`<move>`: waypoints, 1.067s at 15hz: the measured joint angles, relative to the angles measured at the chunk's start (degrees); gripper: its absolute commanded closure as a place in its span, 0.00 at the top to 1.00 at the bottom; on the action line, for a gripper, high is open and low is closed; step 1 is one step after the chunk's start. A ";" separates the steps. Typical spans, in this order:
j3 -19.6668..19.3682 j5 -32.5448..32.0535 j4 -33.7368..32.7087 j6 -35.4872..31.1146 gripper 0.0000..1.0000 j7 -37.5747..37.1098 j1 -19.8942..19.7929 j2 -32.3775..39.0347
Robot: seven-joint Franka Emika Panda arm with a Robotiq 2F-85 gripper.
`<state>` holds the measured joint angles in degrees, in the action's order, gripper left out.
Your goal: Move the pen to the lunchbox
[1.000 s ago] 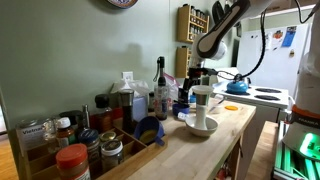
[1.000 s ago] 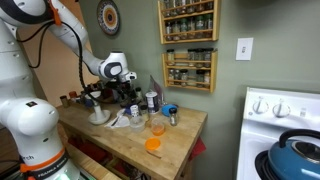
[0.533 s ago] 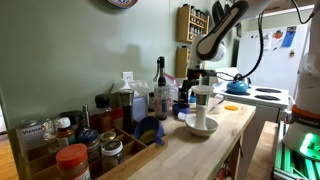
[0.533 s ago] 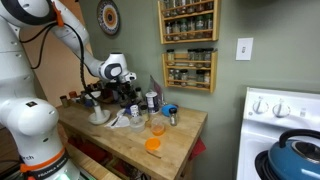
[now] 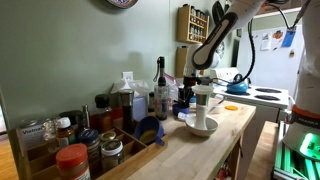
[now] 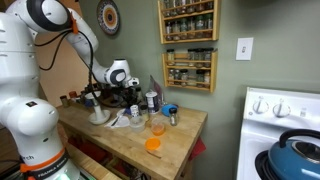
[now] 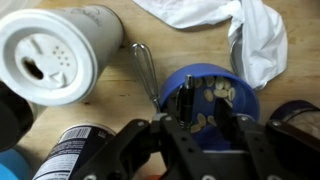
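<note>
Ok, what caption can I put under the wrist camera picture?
Gripper and pen over the blue lunchbox, white cup and cloth nearby.

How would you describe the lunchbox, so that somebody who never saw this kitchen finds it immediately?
Look at the wooden counter, as the wrist view shows it. Between the white lidded cup and the crumpled white cloth sits the round lunchbox, beside a wire whisk. Only it holds pale seeds on blue.
</note>
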<state>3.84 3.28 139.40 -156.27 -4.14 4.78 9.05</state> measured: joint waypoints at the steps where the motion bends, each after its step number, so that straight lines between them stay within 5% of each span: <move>1: -0.12 -0.19 -0.57 -0.09 0.45 -0.21 0.00 0.81; 2: -0.20 -0.27 -1.11 -0.11 0.45 -0.30 0.00 1.48; 3: -0.24 -0.32 -1.58 -0.13 0.23 -0.36 0.00 2.07; 7: -0.24 -0.56 -2.95 -0.14 0.00 -0.53 0.03 3.54; 16: -0.08 0.48 -0.23 -0.32 0.03 -0.59 -0.24 -2.38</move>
<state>3.76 3.76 139.17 -156.59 -4.73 4.54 6.67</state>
